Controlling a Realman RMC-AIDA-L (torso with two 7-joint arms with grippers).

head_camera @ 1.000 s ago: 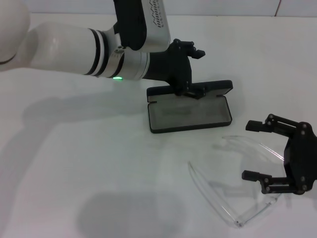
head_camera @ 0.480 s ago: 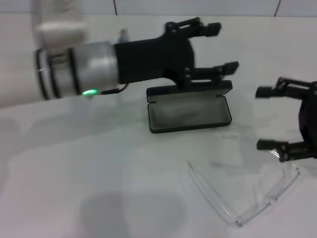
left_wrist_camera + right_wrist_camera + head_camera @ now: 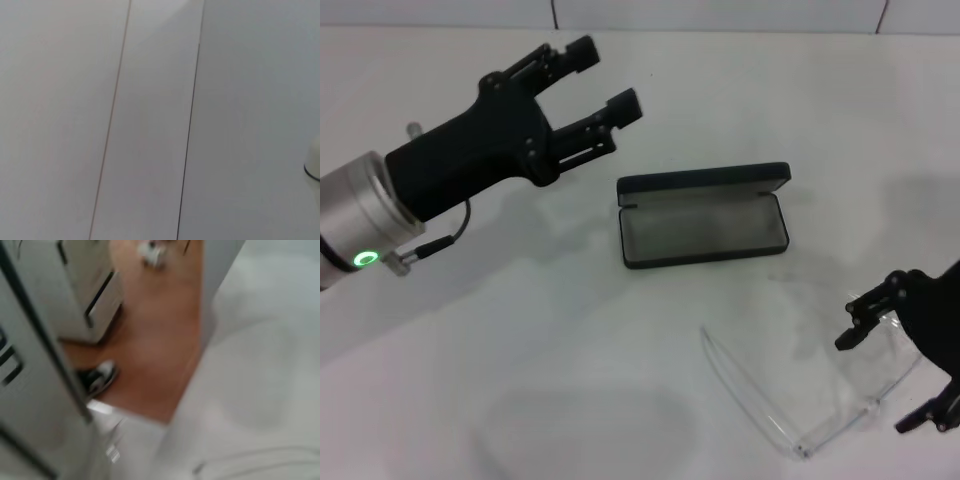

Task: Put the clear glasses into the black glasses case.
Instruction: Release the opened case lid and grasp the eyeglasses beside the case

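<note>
The black glasses case (image 3: 705, 228) lies open in the middle of the table, grey lining up, its lid standing along the far side. The clear glasses (image 3: 835, 427) rest on the table in front of it toward the right, arms unfolded. My right gripper (image 3: 875, 385) is open at the glasses' right end, its fingers spread on either side of the lens there. My left gripper (image 3: 605, 75) hovers open and empty, up and to the left of the case. Neither wrist view shows the case or the glasses clearly.
The white table (image 3: 520, 380) stretches bare to the left and front. A tiled wall seam (image 3: 554, 14) runs along the back. The right wrist view shows brown floor (image 3: 150, 340) and cabinets beyond the table's edge.
My left gripper has drawn back from the case lid, up and to the left. My right gripper has dropped lower toward the front right, at the glasses' right end. The case stays open.
</note>
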